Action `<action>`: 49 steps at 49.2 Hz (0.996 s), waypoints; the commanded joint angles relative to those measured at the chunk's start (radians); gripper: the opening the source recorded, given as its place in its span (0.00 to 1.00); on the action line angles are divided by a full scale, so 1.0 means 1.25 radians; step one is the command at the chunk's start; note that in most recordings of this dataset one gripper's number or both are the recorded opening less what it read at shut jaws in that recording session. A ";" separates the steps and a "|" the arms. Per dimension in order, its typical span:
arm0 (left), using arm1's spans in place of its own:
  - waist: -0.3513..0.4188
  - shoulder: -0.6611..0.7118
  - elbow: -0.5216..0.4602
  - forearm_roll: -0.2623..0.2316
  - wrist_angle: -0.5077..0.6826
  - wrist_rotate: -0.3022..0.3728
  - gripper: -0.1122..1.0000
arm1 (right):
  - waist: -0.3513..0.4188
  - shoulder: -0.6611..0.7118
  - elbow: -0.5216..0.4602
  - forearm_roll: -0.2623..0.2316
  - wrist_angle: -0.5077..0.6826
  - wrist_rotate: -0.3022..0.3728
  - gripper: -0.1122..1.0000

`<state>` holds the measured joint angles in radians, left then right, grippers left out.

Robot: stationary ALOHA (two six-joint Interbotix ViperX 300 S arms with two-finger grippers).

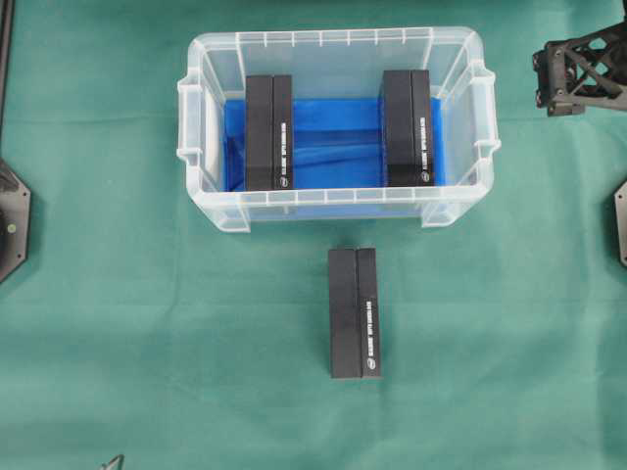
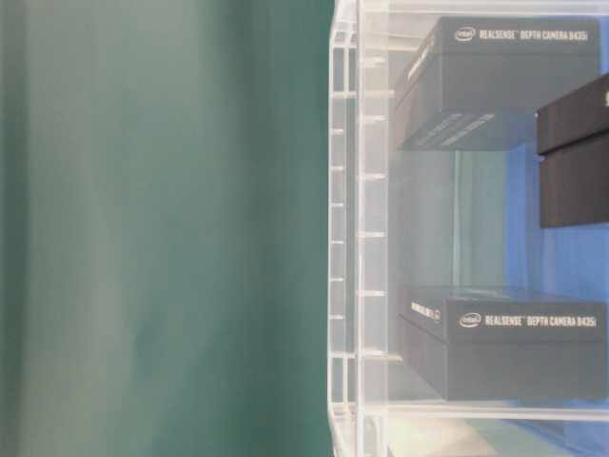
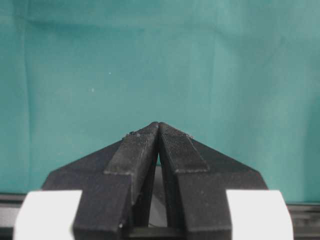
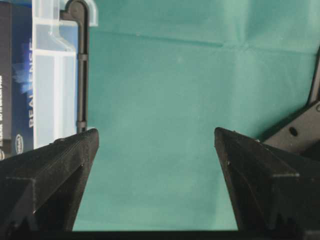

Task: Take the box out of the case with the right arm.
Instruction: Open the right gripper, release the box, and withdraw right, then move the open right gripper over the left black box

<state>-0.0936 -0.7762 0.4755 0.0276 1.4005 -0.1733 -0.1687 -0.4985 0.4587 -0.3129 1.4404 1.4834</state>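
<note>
The case (image 1: 333, 39) is a clear plastic bin with a blue sheet on its bottom, standing at the back middle of the green cloth. Two black boxes lie inside it, one at the left (image 1: 268, 132) and one at the right (image 1: 408, 127). A third black box (image 1: 354, 311) lies on the cloth in front of the case. My right gripper (image 1: 549, 83) hangs at the back right, outside the case. In the right wrist view it (image 4: 156, 137) is open, with only cloth between its fingers and the case's corner (image 4: 50, 75) to the left. My left gripper (image 3: 158, 125) is shut on nothing over bare cloth.
Black arm bases sit at the left edge (image 1: 12, 220) and the right edge (image 1: 620, 220) of the table. In the table-level view the case wall (image 2: 347, 238) fills the right half, with boxes (image 2: 504, 338) behind it. Green cloth covers the table.
</note>
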 commanded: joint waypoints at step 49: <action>-0.002 -0.036 -0.005 0.002 -0.004 -0.001 0.12 | 0.043 0.535 -0.583 0.033 -0.082 -0.011 0.92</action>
<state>-0.0936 -0.8145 0.4786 0.0276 1.4005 -0.1733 -0.1181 0.1503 -0.1948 -0.2777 1.3438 1.4742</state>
